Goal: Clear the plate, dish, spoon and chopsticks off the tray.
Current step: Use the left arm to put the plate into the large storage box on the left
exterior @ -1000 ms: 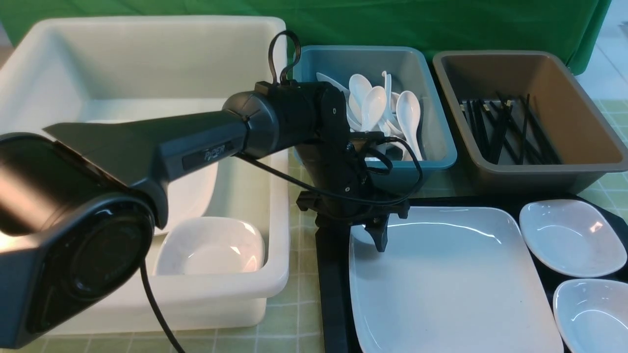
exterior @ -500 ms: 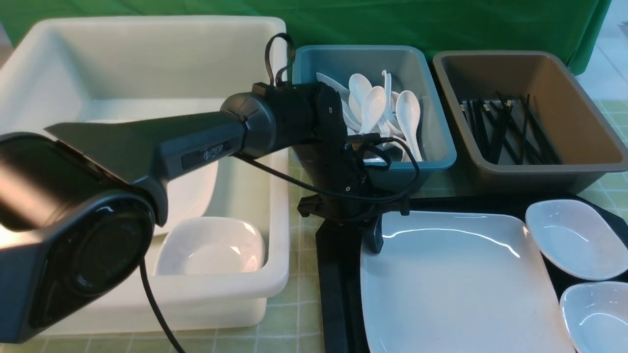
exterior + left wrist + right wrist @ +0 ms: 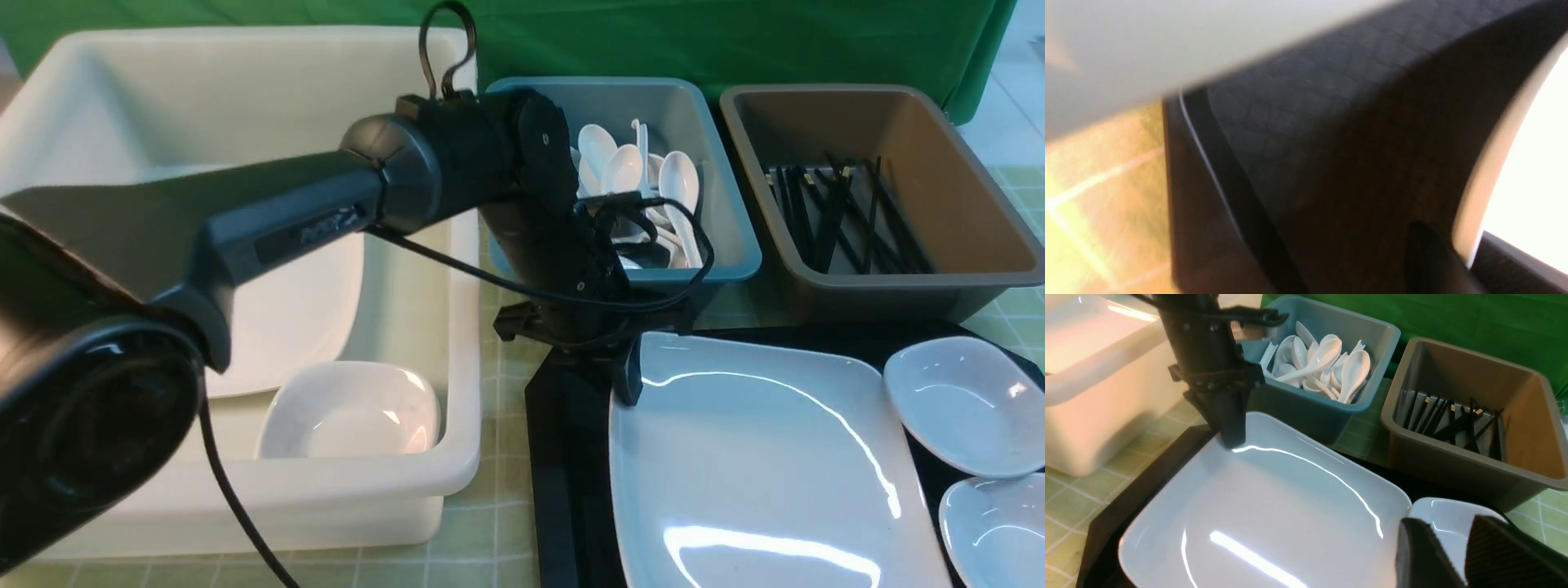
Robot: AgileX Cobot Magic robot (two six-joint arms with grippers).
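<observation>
Reaching in from the left of the front view, the black left arm ends in the left hand [image 3: 629, 371], clenched on the far-left corner of the plate [image 3: 759, 457], a large glossy white square with rounded corners and a shallow upturned rim; the plate tilts, with that corner raised above the tray [image 3: 563, 457], a flat black plastic rectangle with a clipped corner and a raised rim, lying on the green-checked worktop [image 3: 498, 531]; two small dishes [image 3: 963, 404], deep, white and rounded, sit on the tray just right of the plate; left of the tray stands a deep white tub [image 3: 457, 327] holding a second white plate [image 3: 286, 327] and a lone dish [image 3: 351, 408]; behind the tray, a teal bin [image 3: 718, 204] holds a heap of glossy white spoons [image 3: 678, 184], and a brown bin [image 3: 963, 278] holds thin black chopsticks [image 3: 833, 212].

The left wrist view is blurred; it shows the tray's diamond-textured surface in shadow, the plate's pale rim curving over it, and one dark finger [image 3: 1425, 261] on each side of that rim.

In the right wrist view, the right hand [image 3: 1447, 535] hovers over a small dish beside the plate; its two black fingers stand partly apart, grasping nothing.
</observation>
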